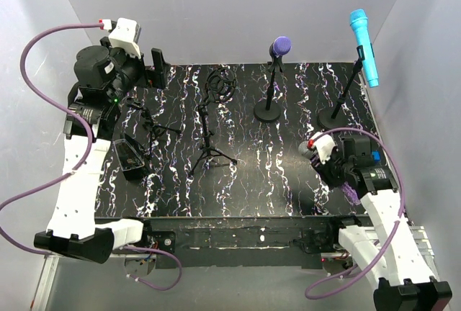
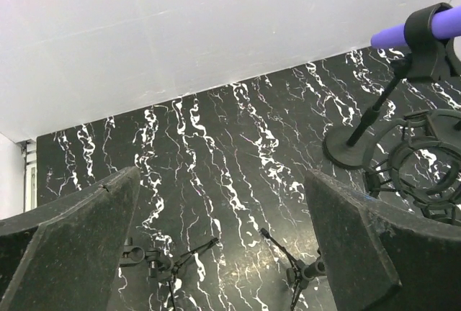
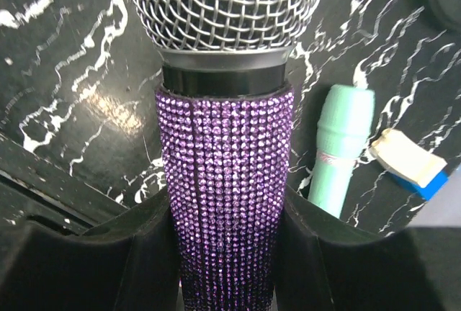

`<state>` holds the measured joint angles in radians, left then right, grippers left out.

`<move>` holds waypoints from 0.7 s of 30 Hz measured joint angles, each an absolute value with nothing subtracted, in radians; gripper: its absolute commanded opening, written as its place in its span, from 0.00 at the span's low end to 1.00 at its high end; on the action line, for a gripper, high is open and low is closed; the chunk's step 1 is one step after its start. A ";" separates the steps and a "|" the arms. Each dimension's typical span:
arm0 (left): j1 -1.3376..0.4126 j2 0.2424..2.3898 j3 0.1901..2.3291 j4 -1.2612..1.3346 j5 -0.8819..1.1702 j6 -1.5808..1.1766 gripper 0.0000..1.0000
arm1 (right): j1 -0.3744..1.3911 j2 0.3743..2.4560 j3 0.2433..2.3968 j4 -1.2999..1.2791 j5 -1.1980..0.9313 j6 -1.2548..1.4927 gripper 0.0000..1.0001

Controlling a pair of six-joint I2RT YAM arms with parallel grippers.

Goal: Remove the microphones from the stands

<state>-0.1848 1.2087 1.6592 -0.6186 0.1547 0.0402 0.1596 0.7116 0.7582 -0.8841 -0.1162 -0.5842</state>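
My right gripper (image 1: 325, 164) at the table's front right is shut on a purple rhinestone microphone (image 3: 225, 181) with a silver mesh head (image 1: 307, 148), held low over the table; the fingers (image 3: 144, 246) press its body from both sides. A purple microphone (image 1: 279, 46) sits in the clip of a round-base stand (image 1: 268, 112) at the back centre, and it also shows in the left wrist view (image 2: 403, 32). A cyan microphone (image 1: 364, 46) sits in a second stand (image 1: 333, 119) at the back right. My left gripper (image 2: 222, 181) is open and empty, raised at the back left (image 1: 153, 70).
A tripod stand (image 1: 209, 151) stands mid-table, and a smaller tripod (image 1: 148, 120) stands left of it. A shock mount (image 1: 220, 84) sits on top of the mid-table stand. A black case (image 1: 133, 158) sits front left. A mint-green cylinder (image 3: 342, 145) and a white-and-blue piece (image 3: 407, 161) lie beside my right gripper.
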 measured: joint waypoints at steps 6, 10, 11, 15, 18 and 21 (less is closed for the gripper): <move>-0.176 1.213 1.629 -0.601 0.192 0.044 0.98 | 0.132 0.854 0.663 -0.832 -0.104 -0.633 0.01; -0.176 1.204 1.629 -0.598 0.195 0.048 0.98 | 0.124 0.965 0.645 -0.785 -0.104 -0.633 0.08; -0.175 1.201 1.629 -0.598 0.194 0.049 0.98 | 0.123 0.991 0.641 -0.773 -0.103 -0.633 0.11; -0.173 1.189 1.629 -0.598 0.194 0.052 0.98 | 0.115 1.059 0.618 -0.739 -0.103 -0.641 0.35; -0.173 1.178 1.626 -0.597 0.195 0.052 0.98 | 0.112 1.083 0.597 -0.733 -0.103 -0.651 0.54; -0.173 1.167 1.618 -0.597 0.195 0.056 0.98 | 0.112 1.107 0.587 -0.730 -0.099 -0.657 0.55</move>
